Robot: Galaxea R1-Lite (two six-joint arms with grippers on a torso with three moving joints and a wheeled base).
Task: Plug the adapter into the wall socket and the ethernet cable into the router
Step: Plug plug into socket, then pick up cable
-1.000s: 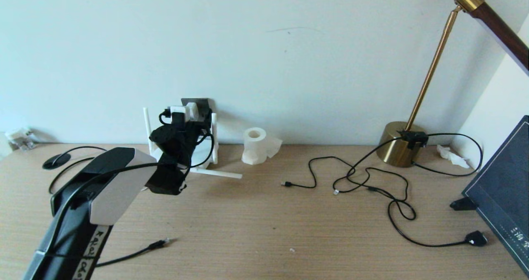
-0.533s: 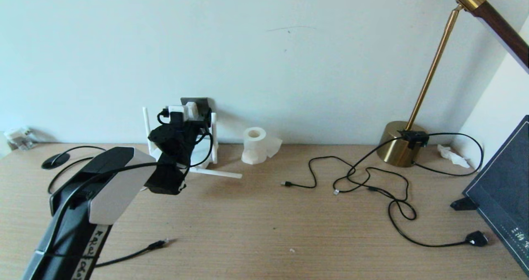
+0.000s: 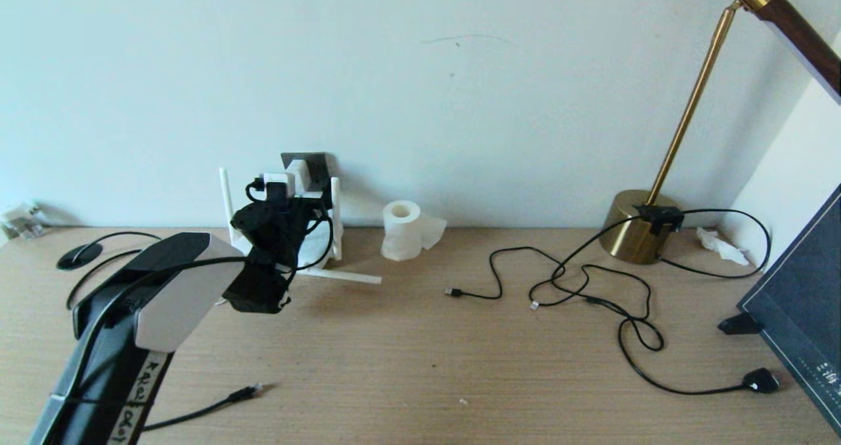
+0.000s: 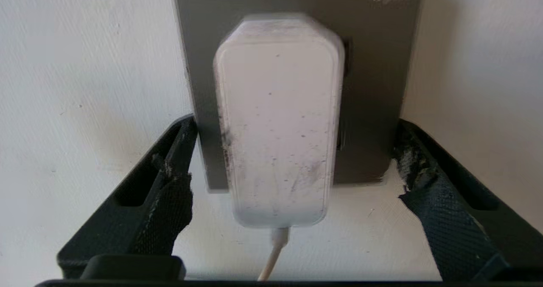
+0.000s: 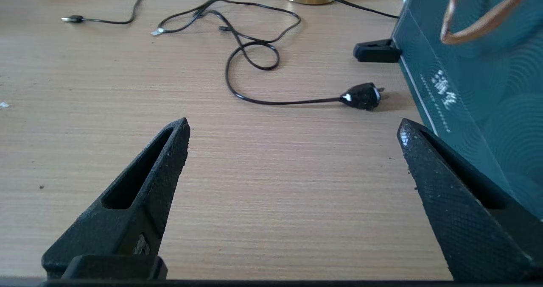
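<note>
Left gripper [image 4: 292, 185] is easing back from the adapter [image 4: 278, 121], now seated in the wall socket [image 4: 373, 87].
You are holding its fingers spread wide, clear of the adapter; take the limp, light ethernet cable [image 3: 246, 392] by its stiff plug, near the table's front edge.

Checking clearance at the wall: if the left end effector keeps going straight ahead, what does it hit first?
Probably the adapter, centred between the open left end effector's fingers and seated on the wall socket. Depth is unclear; the fingertips look close to the wall.
</note>
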